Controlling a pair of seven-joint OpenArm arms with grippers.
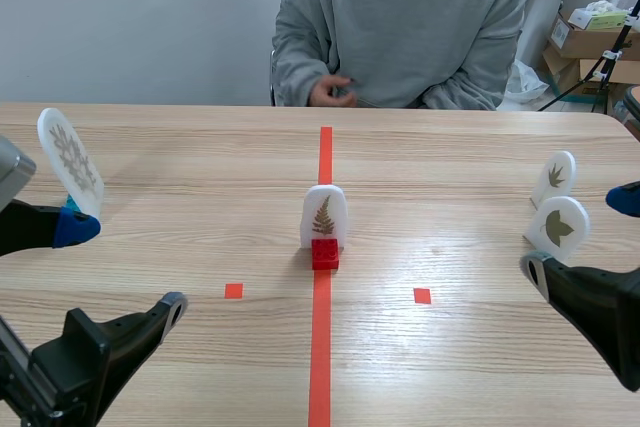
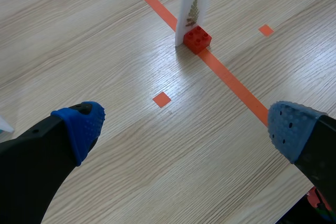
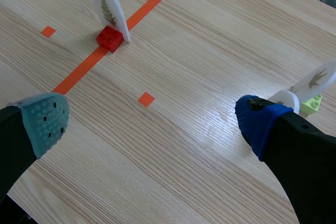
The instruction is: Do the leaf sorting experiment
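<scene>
**Ana:** Wooden table [image 1: 450, 177] runs to a far edge where a person [image 1: 400, 27] sits.

**Ben:** And the fern card [image 1: 324, 215]?

**Ana:** It stands upright in a red brick [image 1: 325, 253] on the centre tape line [image 1: 320, 347], well ahead of both grippers. The left gripper [image 2: 186, 127] has its fingers spread with nothing between them, and the right gripper [image 3: 153, 120] does too.

**Ben:** Sides?

**Ana:** A long-leaf card [image 1: 70, 159] stands near the left edge. A small-leaf card [image 1: 556, 175] and a broad-leaf card [image 1: 560, 227] stand near the right edge, well apart from the middle.

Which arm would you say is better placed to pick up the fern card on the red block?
Probably left. The left gripper and right gripper are both open and similarly far from the fern card, but its frond resembles that on the left card, so left has the shorter carry.
</scene>
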